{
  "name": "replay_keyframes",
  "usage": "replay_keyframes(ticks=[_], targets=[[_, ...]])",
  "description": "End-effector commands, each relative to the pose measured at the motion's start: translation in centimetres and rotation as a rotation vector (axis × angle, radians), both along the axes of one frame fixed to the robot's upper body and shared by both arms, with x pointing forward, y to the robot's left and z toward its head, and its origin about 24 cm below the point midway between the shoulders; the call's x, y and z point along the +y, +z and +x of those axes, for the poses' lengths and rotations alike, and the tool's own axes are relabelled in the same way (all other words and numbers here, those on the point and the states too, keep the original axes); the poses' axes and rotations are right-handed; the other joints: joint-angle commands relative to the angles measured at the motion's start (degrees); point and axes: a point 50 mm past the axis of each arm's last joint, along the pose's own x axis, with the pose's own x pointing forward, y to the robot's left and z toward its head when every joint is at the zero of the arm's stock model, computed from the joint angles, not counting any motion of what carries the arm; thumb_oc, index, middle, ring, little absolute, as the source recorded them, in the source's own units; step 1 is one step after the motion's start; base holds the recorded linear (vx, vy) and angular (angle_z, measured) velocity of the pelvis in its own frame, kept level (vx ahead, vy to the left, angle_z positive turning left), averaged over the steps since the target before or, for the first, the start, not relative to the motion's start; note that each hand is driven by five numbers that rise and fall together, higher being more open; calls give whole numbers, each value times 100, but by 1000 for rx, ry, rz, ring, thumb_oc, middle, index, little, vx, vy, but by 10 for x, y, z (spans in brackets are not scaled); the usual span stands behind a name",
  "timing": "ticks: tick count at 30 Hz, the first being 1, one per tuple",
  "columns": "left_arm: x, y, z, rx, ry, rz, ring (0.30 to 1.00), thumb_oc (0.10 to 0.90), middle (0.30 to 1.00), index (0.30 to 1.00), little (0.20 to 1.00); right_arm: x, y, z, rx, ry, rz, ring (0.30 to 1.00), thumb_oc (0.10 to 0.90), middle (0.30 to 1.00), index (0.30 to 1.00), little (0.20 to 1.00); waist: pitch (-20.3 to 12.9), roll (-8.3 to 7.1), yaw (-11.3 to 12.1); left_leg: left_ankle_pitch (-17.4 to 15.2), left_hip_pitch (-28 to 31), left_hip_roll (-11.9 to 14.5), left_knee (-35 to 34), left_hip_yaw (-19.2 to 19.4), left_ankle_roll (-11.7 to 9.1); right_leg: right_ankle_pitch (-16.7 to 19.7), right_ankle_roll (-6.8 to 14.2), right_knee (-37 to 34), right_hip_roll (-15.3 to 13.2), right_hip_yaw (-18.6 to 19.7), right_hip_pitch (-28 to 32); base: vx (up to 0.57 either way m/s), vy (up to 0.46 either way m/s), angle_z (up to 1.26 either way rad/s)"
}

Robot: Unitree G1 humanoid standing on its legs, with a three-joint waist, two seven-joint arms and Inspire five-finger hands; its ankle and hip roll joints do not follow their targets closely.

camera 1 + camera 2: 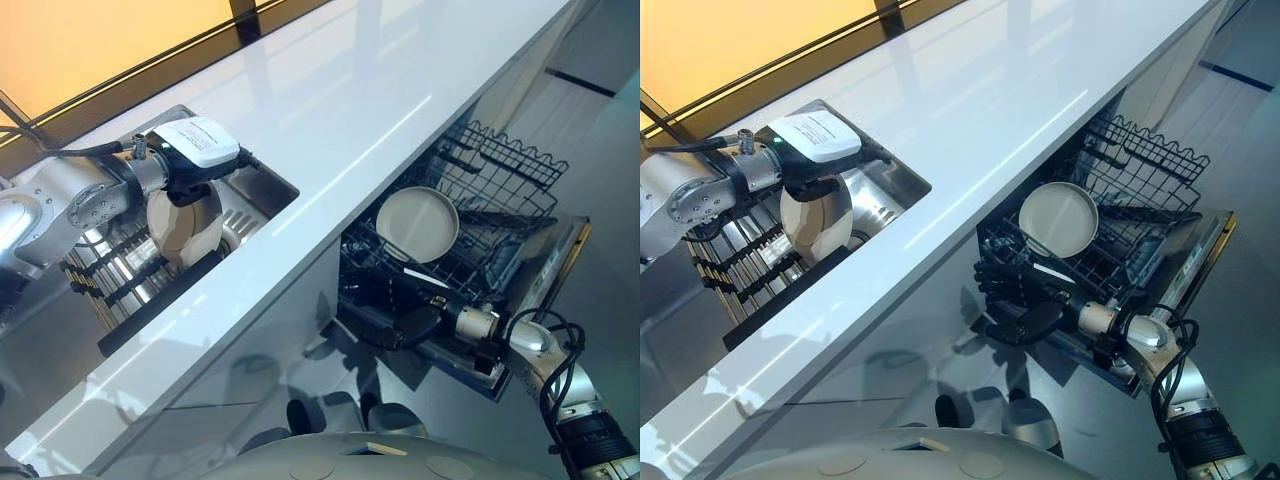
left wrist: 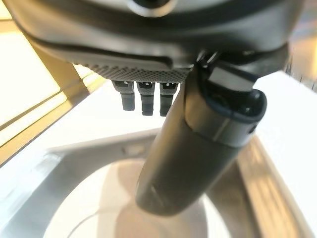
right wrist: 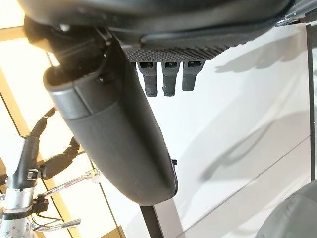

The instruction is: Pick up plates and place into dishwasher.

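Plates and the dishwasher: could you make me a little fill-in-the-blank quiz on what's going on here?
1. One plate stands in the dishwasher's wire ____.
2. The left hand reaches for a plate in sink, which stands among the bars of a drying ____.
3. The right hand hovers low beside the open ____, holding nothing.
4. Between sink and dishwasher runs a glossy white ____.

Missing words: rack; rack; dishwasher; countertop

Two silver-grey metal arms with round screwed joints. Left hand, upper left, is dark and carries a white labelled cover. Right hand, lower right, is dark, joined by a silver wrist collar.
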Motion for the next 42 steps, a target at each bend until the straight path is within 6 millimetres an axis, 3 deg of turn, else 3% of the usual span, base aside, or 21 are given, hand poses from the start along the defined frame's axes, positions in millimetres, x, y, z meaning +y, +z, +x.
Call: replay_keyframes(ticks=[1, 7, 14, 32, 42], targets=[[17, 41, 3, -59, 146, 148, 900, 800, 900, 900, 900, 11, 44, 21, -202, 54, 46, 900, 800, 900, 900, 900, -112, 184, -1, -735, 130, -454, 161, -256, 144, 71, 504, 284, 269, -116, -363, 0, 0, 0], [33, 39, -3, -4, 246, 321, 900, 800, 900, 900, 900, 10, 44, 19, -197, 28, 55, 900, 800, 900, 900, 900, -74, 221, -12, -722, 136, -464, 159, -282, 134, 97, 497, 228, 294, -101, -327, 3, 0, -1], [56, 51, -10, 10, 354, 507, 900, 800, 900, 900, 900, 5, 42, 16, -187, 5, 62, 900, 800, 900, 900, 900, -61, 245, 0, -725, 110, -477, 209, -288, 142, 115, 485, 203, 299, -115, -312, 23, 1, -11], [68, 58, -10, -12, 362, 534, 900, 800, 900, 900, 900, 3, 39, 14, -188, -30, 63, 900, 800, 900, 900, 900, -11, 290, 1, -728, 99, -494, 221, -299, 136, 111, 493, 231, 281, -156, -339, 0, 0, 0], [64, 42, -11, 41, 337, 514, 900, 800, 900, 900, 900, 1, 42, 16, -207, -52, 61, 900, 800, 900, 900, 900, 11, 288, 16, -734, 112, -527, 226, -363, 150, 100, 498, 261, 272, -155, -335, 0, 0, 0]])
